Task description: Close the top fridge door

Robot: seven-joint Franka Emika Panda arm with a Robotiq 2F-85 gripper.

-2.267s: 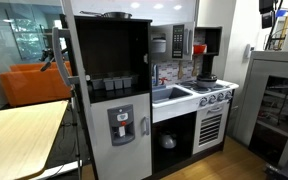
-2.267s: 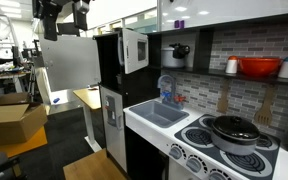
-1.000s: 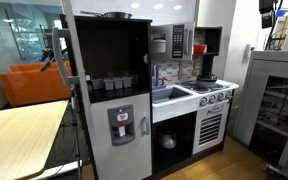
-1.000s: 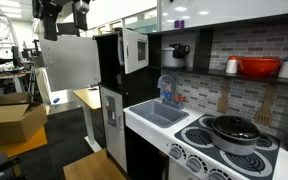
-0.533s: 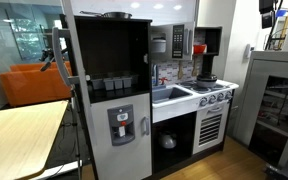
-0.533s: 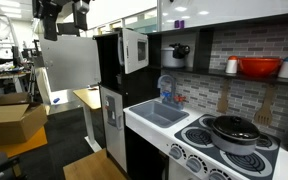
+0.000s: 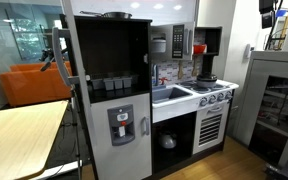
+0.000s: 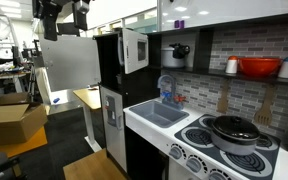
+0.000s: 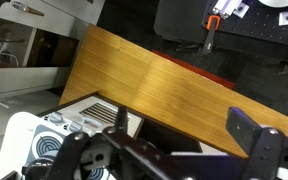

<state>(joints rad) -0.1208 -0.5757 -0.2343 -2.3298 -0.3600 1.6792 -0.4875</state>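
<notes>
Wrist view: the gripper fills the lower edge of the frame. Its two black, blocky fingers stand wide apart with nothing between them; the tool is released. Beyond the fingers lies a wooden tabletop, smooth, honey-coloured, with straight grain, running diagonally across the frame. At lower left is a white moulded surface with round spiral burner marks.

The top fridge door is at upper left in an exterior view. It is a flat, squarish, light grey panel, swung fully outward from the cabinet, showing a plain matte face. The dark arm hardware is just above its top edge; contact cannot be confirmed.

The upper fridge compartment is uncovered in an exterior view: a black rectangular cavity. Below it, the taller grey door is shut and carries a dispenser panel and a short bar handle.

Right of the fridge:
- a recessed rectangular sink;
- a stove with a dark lidded pot;
- a glossy red bowl on a shelf against brick-patterned backing.

At far left in an exterior view is an orange upholstered sofa.
</notes>
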